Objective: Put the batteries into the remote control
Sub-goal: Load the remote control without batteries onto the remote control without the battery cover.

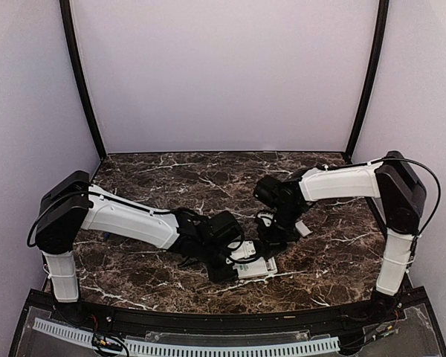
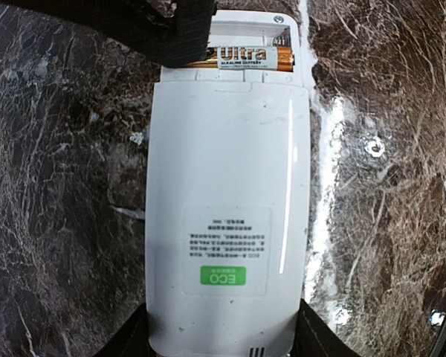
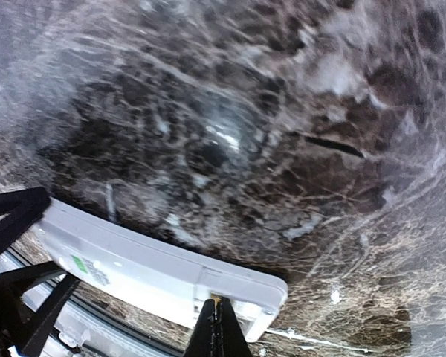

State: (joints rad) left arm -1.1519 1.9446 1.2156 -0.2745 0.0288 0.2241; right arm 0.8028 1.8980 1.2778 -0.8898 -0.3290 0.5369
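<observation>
The remote control (image 2: 227,216) lies back-up on the marble table, a green ECO label near my left wrist and its battery compartment open at the far end. One copper-and-silver battery (image 2: 245,57) lies crosswise in that compartment. My left gripper (image 2: 223,343) is shut on the remote control's near end, one finger against each long side. From above, the remote control (image 1: 256,268) sits at centre front, with my left gripper (image 1: 234,256) on it. My right gripper (image 3: 220,306) is shut, nothing between its fingers, its tips down at the battery in the compartment of the remote control (image 3: 149,264). From above, my right gripper (image 1: 270,239) points down.
A small white piece (image 1: 303,229) lies on the dark marble table (image 1: 171,178) just right of my right wrist. Pale walls and black posts enclose the table. A black rail (image 1: 223,320) runs along the near edge.
</observation>
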